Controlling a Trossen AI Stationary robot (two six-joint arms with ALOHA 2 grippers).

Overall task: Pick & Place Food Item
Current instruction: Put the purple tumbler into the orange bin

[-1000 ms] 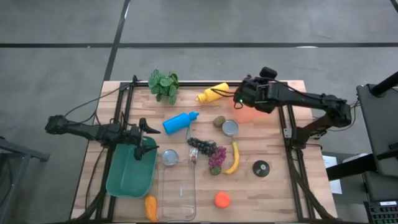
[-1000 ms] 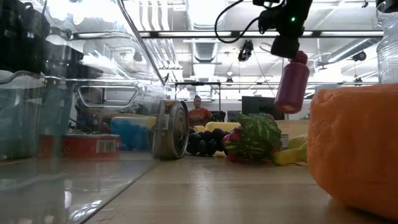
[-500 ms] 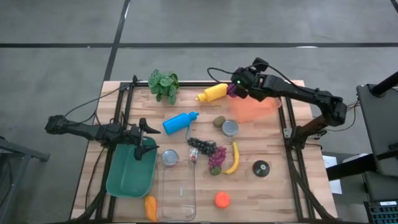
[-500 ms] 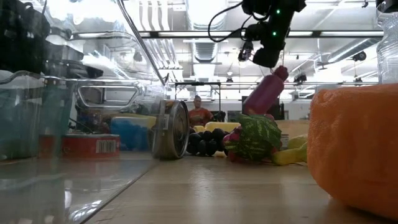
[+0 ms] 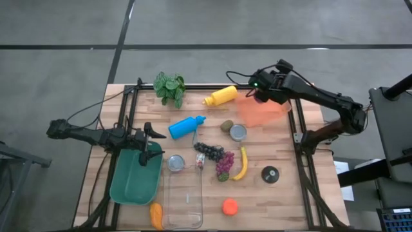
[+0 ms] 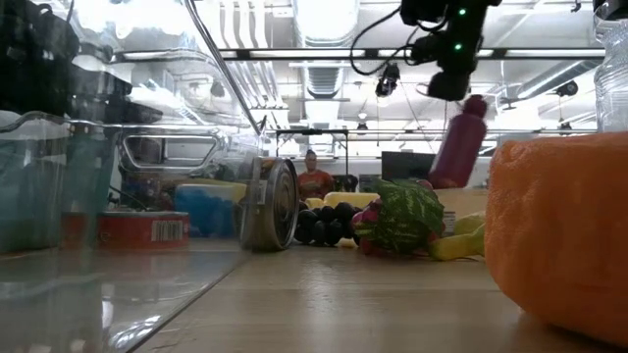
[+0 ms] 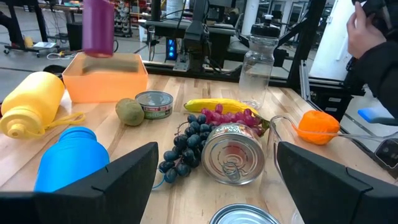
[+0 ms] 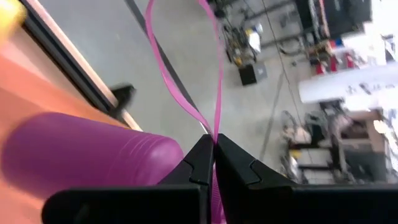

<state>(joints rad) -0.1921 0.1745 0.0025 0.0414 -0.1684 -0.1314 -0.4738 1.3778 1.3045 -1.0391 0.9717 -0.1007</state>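
- The purple plastic bottle [image 6: 459, 143] hangs tilted in the air from its thin pink loop strap [image 8: 208, 62], directly below the right pincer [image 8: 213, 149] and above the orange square container [image 5: 259, 111].
- The right pincer's fingers are pressed together, pinching that strap; the bottle's body lies just beside the fingertips in the right wrist view.
- In the left wrist view the bottle's lower end hangs above the orange container's rim, not resting in it; nothing can be seen inside that container.
- Beside the right pincer on the wooden desk [image 5: 283, 193] lies a yellow bottle [image 5: 220, 96]; farther off lie a kiwi [image 5: 226, 125], a small closed tin [image 5: 238, 133], a banana [image 5: 242, 164] and dark grapes [image 5: 214, 153].
- The right arm reaches in from the desk's side, elbow bent, with its wrist raised over the far edge.
- The left pincer [image 5: 149, 138] is spread wide, holding nothing, at the far rim of a green oval bin [image 5: 129, 187].
- A clear rectangular tub [image 5: 183, 200] stands just beside the bin.
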